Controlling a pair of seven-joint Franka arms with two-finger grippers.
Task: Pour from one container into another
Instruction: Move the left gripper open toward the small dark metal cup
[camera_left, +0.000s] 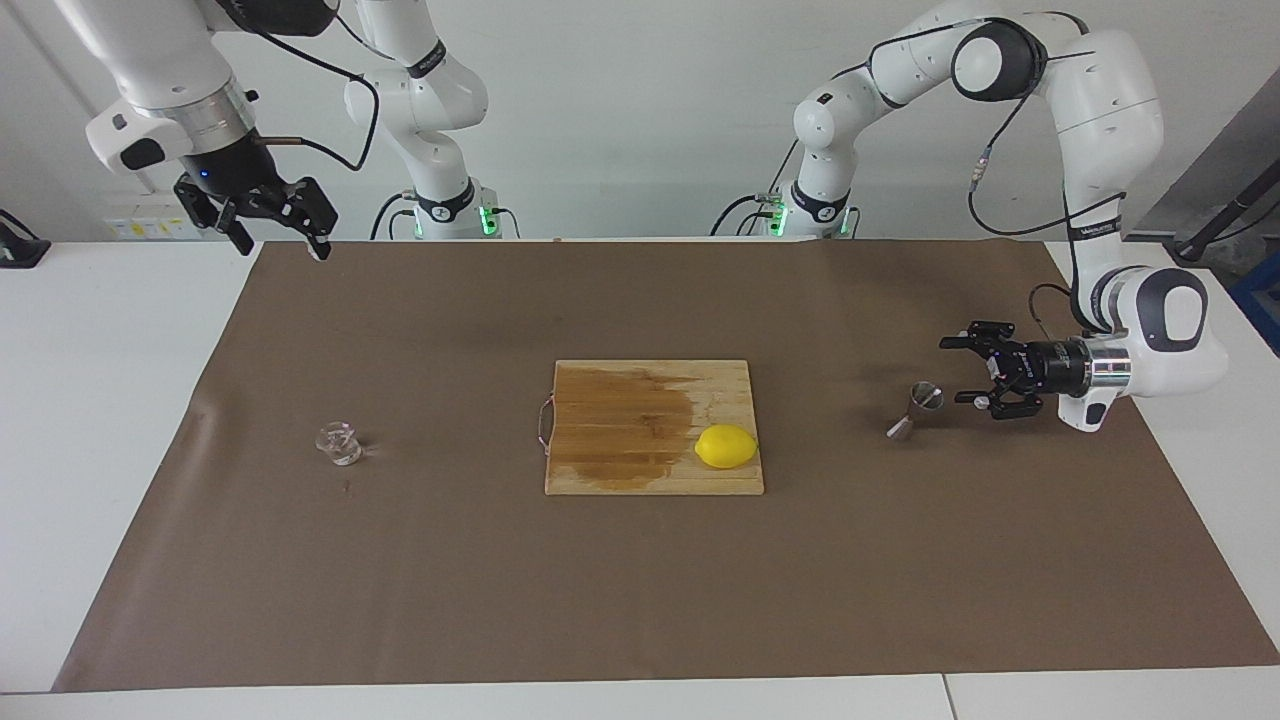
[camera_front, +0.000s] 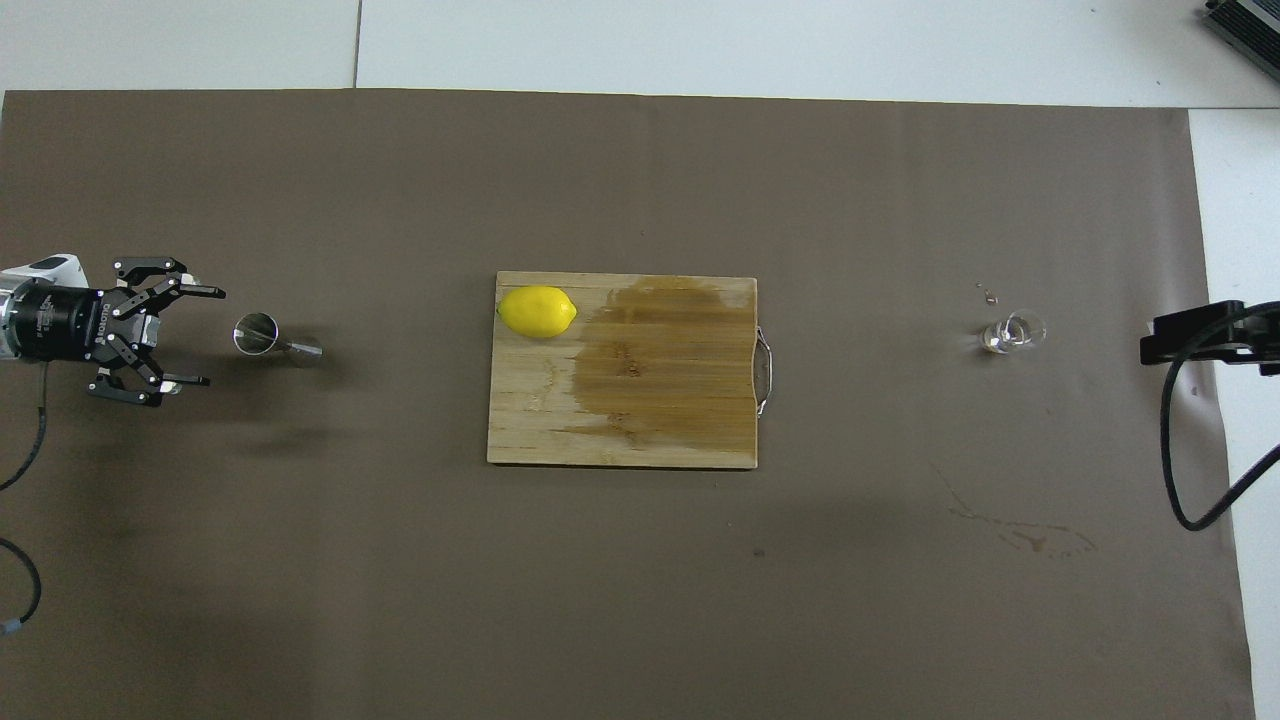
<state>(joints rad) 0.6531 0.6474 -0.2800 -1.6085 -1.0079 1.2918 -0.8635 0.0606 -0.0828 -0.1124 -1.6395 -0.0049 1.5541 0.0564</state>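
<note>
Jigger (camera_left: 916, 410): shiny steel, hourglass-shaped, upright on the brown mat (camera_left: 640, 600) toward the left arm's end of the table, well apart from the wooden cutting board (camera_left: 620, 470). Untouched.

Left gripper (camera_left: 958, 372): turned sideways, low over the mat, just beside the jigger and pointed at it, fingers spread wide, nothing between them. Same spread plain in the overhead view (camera_front: 205, 336), with the jigger (camera_front: 262, 335) just off the fingertips.

Clear glass vessel (camera_left: 339, 443): small, squat, standing on the mat toward the right arm's end, well apart from the board.

Right gripper (camera_left: 280, 237): raised high over the mat, at the right arm's end, released and empty, waiting.

Lemon (camera_left: 726, 446): lying on the board at the corner toward the left arm's end, beside a dark wet stain (camera_left: 625, 425) across the wood.
</note>
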